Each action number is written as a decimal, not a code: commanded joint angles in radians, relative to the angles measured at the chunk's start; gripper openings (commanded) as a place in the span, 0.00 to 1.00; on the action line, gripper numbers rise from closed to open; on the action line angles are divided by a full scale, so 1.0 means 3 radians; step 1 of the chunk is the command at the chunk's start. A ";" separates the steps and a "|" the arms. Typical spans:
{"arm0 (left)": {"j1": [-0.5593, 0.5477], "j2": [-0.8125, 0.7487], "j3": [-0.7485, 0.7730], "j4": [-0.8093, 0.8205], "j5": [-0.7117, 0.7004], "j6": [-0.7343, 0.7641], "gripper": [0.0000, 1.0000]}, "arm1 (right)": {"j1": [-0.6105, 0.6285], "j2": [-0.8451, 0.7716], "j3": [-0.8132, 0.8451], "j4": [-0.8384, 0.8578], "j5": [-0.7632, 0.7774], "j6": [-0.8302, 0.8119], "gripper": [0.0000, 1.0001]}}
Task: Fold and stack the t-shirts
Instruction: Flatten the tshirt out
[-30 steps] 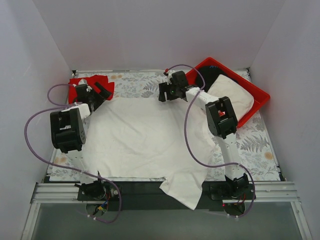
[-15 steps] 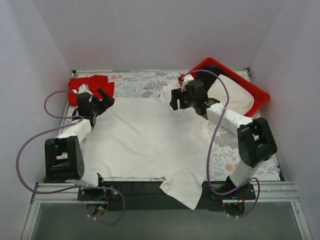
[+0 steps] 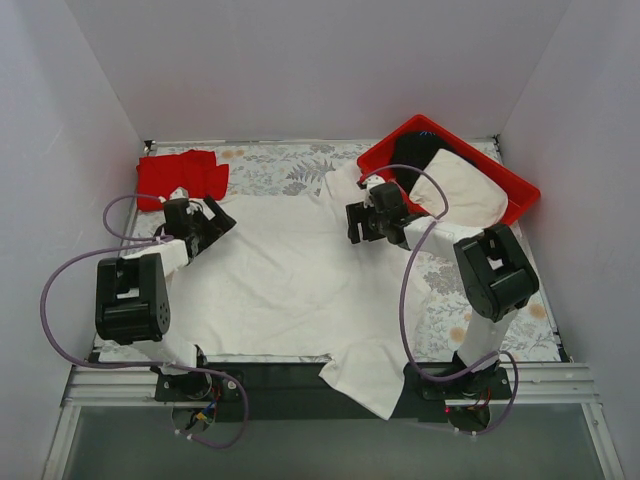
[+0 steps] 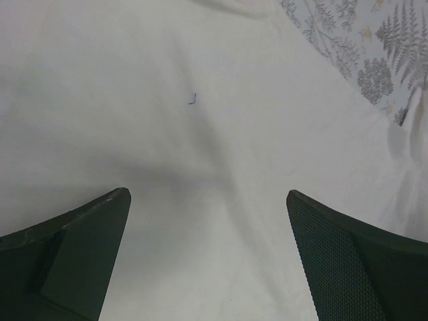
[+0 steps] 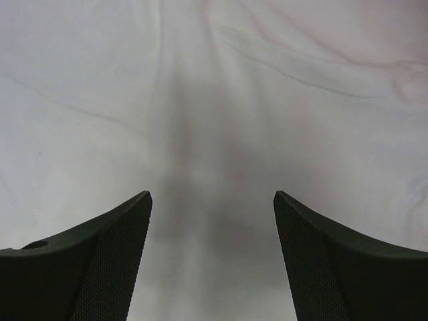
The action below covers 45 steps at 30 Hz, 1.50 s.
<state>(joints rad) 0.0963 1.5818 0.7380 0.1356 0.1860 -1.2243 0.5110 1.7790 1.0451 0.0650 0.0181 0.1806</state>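
Two t-shirts on the desk [image 3: 280, 165]. White t-shirt [image 3: 290, 285] is spread flat across the middle, with one corner hanging over the near edge between the arm bases. Red t-shirt [image 3: 180, 175] is folded at the far-left corner, near the white one's far-left edge.

Left end effector [image 3: 220, 215] is over the white t-shirt's far-left part, fingers wide apart, nothing between them, only white cloth below. Right end effector [image 3: 353, 225] is over the far-right part, also wide, gripping nothing. Can't tell from either wrist view whether fingertips touch the cloth.

Red plastic tray [image 3: 520, 190] sits angled at the far-right corner and holds an off-white garment [image 3: 465, 195], with a black garment [image 3: 415, 150] behind it. Desk surface is fern-printed, visible along the far and right sides.
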 commanded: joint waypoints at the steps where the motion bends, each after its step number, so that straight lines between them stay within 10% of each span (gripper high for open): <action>1: 0.0001 0.0162 0.0137 -0.0002 0.0040 0.0067 0.96 | -0.0011 0.0195 0.0146 0.0110 0.0144 0.0022 0.67; 26: 0.0022 0.1324 0.1380 -0.0202 -0.0052 0.0108 0.96 | -0.0282 0.1254 0.1507 -0.0386 0.0108 0.0012 0.67; 35: -0.0137 -0.0101 0.0446 0.0157 -0.1060 0.0073 0.96 | -0.0282 0.0810 0.1507 -0.0273 -0.0336 -0.0096 0.67; 40: -0.0545 -0.1084 -0.0153 -0.0333 -0.2663 -0.0397 0.98 | -0.0282 0.0101 0.1007 0.0074 -0.0617 -0.0040 0.67; 45: -0.0526 -0.1503 -0.0348 -0.1234 -0.2702 -0.1204 0.98 | -0.0292 -0.0402 0.0577 0.0136 -0.0776 -0.0040 0.68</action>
<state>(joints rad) -0.0689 1.1538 0.6727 -0.0265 -0.4900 -1.4139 0.4309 1.7374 1.2785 0.0422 -0.1497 0.1696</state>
